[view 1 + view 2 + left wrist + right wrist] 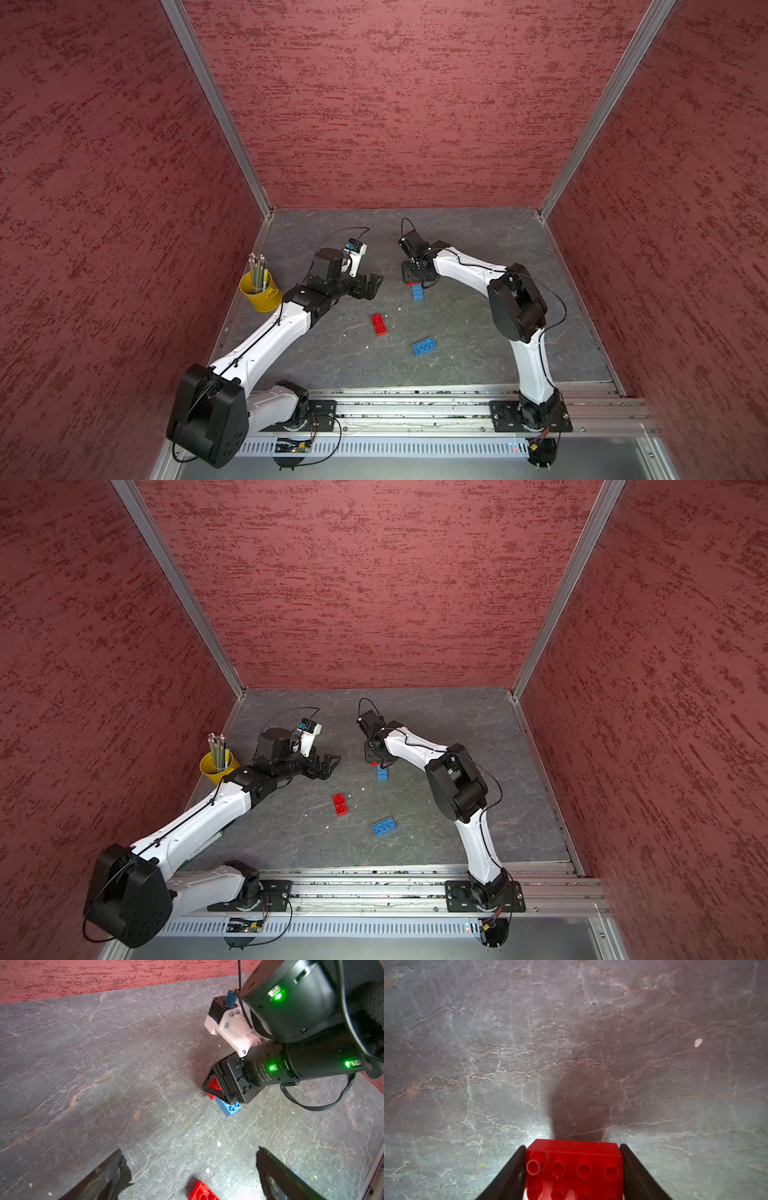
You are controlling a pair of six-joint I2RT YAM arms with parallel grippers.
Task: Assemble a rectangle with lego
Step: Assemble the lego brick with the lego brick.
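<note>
Red brick clenched between the right jaws, black fingers pressed flat against its two end faces, four studs across between them in the right wrist view. Gripped that way, likely, to keep the studded face level and the long edges free for mating with a neighbour. Held right down at the counter, seemingly resting on it, with only a red sliver showing from above in both top views. Just beside it, touching or nearly so, a blue brick lying flat on the counter, studs up; cannot tell whether joined or merely butted together. Looks like the first pairing toward the rectangle, so early in the task. Further out, nearer the arm bases, a second red brick and a second blue brick, both loose, hollow underside up, apart from each other and from the pair. Left jaws released, spread wide and empty, fingers hovering above the counter with the second red brick just ahead of them, seemingly parked there to take it up next or to steady the pair. Beyond the left jaws, at the counter's edge, a yellow pencil cup, well apart from the bricks and no part of the build.
</note>
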